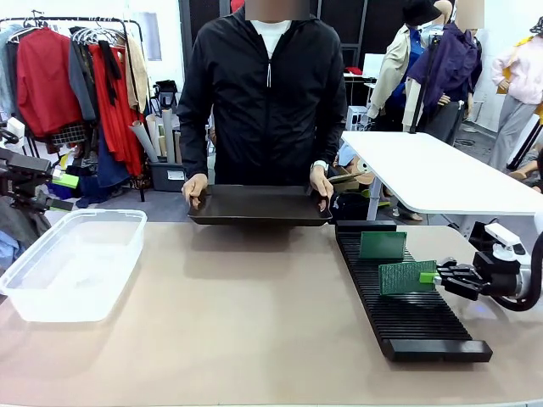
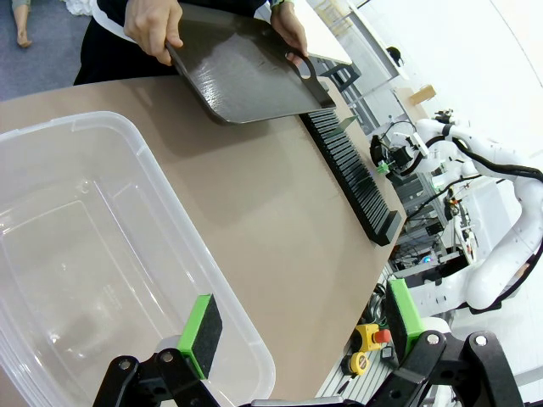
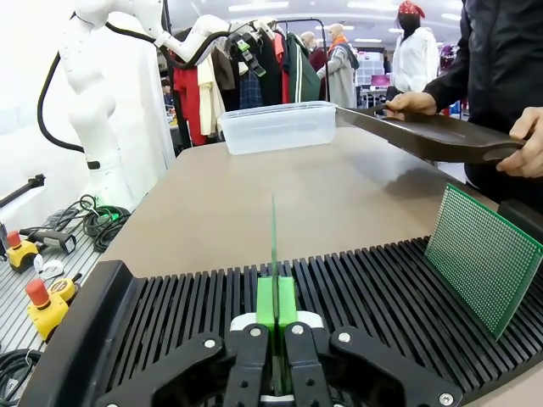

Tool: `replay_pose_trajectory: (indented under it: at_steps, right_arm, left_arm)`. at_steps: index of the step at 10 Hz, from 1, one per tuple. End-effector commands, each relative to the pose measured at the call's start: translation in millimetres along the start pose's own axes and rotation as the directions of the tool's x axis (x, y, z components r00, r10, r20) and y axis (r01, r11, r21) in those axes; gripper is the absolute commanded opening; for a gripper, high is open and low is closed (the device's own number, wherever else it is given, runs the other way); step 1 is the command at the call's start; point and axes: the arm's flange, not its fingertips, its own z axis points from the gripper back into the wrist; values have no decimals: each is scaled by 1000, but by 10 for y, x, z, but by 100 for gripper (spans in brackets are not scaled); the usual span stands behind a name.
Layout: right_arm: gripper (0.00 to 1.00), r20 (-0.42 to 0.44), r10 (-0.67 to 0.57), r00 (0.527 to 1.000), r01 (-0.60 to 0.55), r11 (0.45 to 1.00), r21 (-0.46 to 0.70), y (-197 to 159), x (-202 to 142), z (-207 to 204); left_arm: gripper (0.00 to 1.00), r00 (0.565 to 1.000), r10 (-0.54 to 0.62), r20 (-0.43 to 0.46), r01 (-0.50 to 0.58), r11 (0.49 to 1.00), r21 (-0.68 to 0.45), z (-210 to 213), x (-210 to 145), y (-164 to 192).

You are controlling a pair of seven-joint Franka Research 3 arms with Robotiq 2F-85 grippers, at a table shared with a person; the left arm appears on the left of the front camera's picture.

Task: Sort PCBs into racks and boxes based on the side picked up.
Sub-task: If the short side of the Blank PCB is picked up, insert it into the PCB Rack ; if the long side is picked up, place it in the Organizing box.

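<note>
A long black ribbed rack (image 1: 407,301) lies on the table's right side. One green PCB (image 1: 383,245) stands upright in a slot near its far end. A second PCB (image 1: 408,277) stands on edge over the rack's middle, with my right gripper (image 1: 434,276) shut on its right edge. In the right wrist view this PCB (image 3: 274,254) shows edge-on between the green pads (image 3: 265,303), above the rack's slots (image 3: 365,297), with the other PCB (image 3: 482,256) to the right. My left gripper (image 2: 297,326) hangs open high by the clear box (image 2: 93,280), which stands at the table's left (image 1: 72,263).
A person in a black jacket stands at the far side, both hands holding a dark flat tray (image 1: 259,205) above the table's far edge. Bare tabletop (image 1: 254,314) lies between box and rack. A white table (image 1: 441,170) stands behind on the right.
</note>
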Motion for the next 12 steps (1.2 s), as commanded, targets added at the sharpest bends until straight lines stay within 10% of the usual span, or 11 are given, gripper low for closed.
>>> replay_pose_trajectory:
  at_steps: [1,12]
  right_arm:
    - [0,8,20,1000,-20,1000,-16,-69,13,-29]
    - [0,-10,-3,1000,3,1000,-3,-40,-46,-8]
  left_arm:
    - [100,1000,3,0,-3,1000,0,9,8,-23]
    - [100,1000,3,0,-3,1000,0,9,8,-23]
